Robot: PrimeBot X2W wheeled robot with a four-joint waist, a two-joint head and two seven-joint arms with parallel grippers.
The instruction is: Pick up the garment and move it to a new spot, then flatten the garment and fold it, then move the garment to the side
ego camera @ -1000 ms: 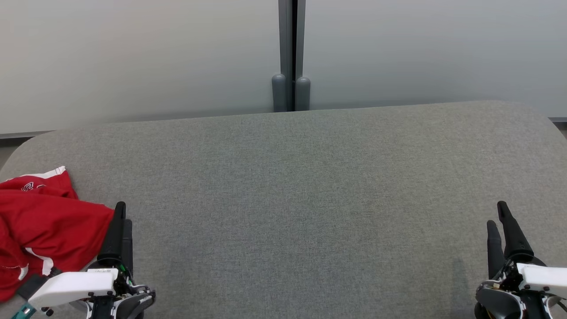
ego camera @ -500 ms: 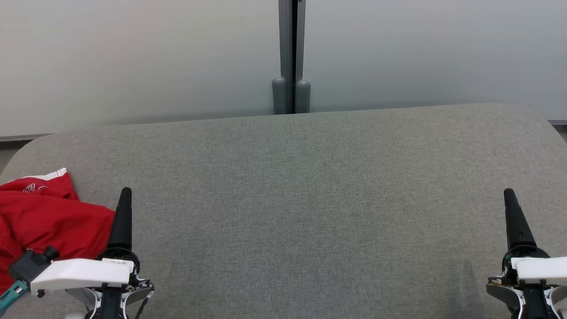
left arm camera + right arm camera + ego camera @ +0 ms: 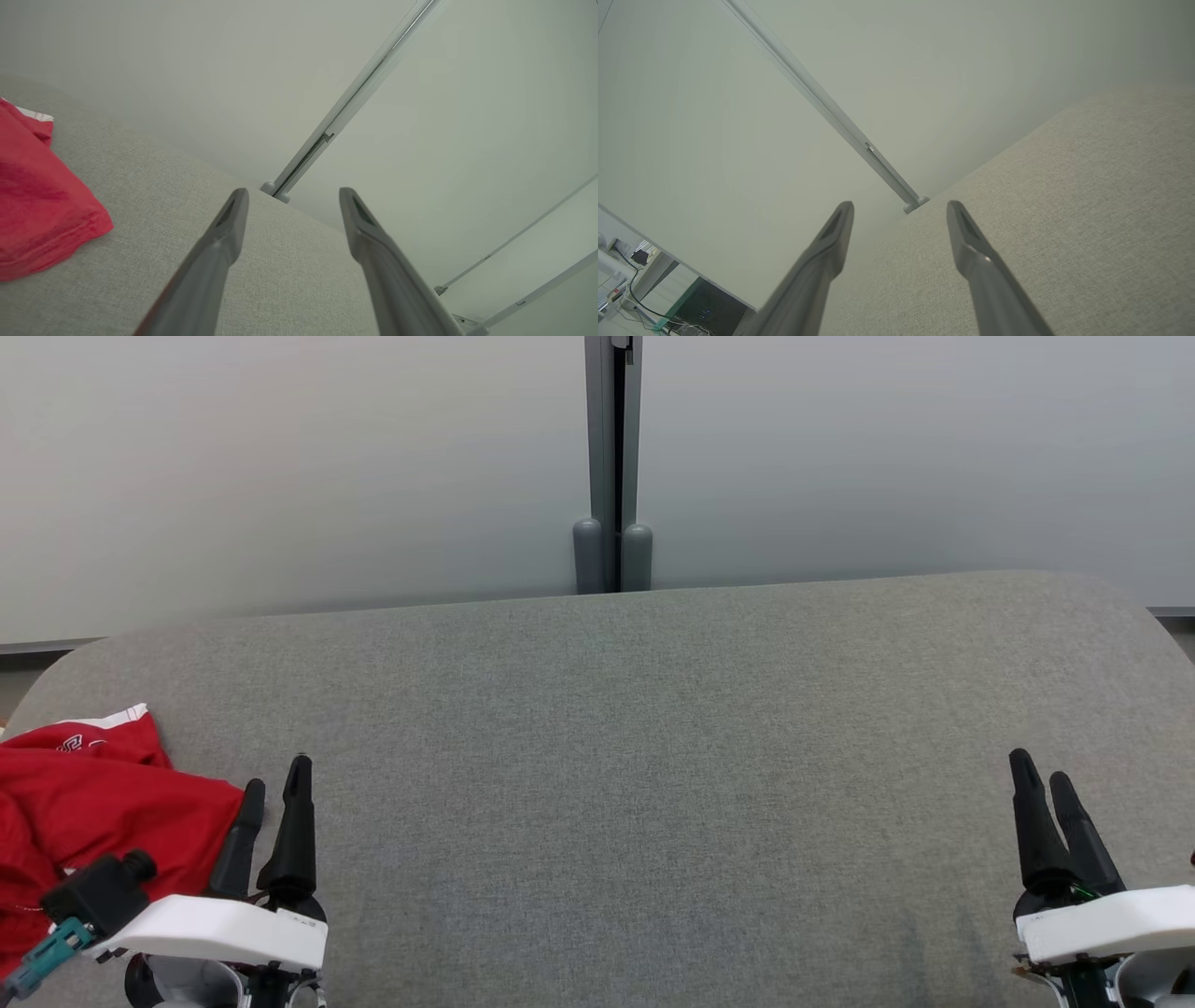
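Note:
A crumpled red garment (image 3: 84, 812) with white trim lies at the left end of the grey padded table (image 3: 635, 756); in the left wrist view the red garment (image 3: 32, 205) sits at the far left. My left gripper (image 3: 276, 782) is open just right of the garment's edge, holding nothing, its fingers (image 3: 224, 233) spread over bare grey cloth. My right gripper (image 3: 1042, 782) stands open at the lower right, far from the garment, with its fingers (image 3: 971, 252) apart and nothing between them.
Pale partition panels rise behind the table, joined by a grey post (image 3: 613, 467) at the centre. The table's rounded far corners (image 3: 1120, 588) mark its edges. Cables and floor clutter (image 3: 626, 280) show past the panel in the right wrist view.
Both grippers have turned at the wrist, so each now shows two spread fingers instead of one. The left gripper shifted slightly right. The head camera tilted, shifting the scene down a little.

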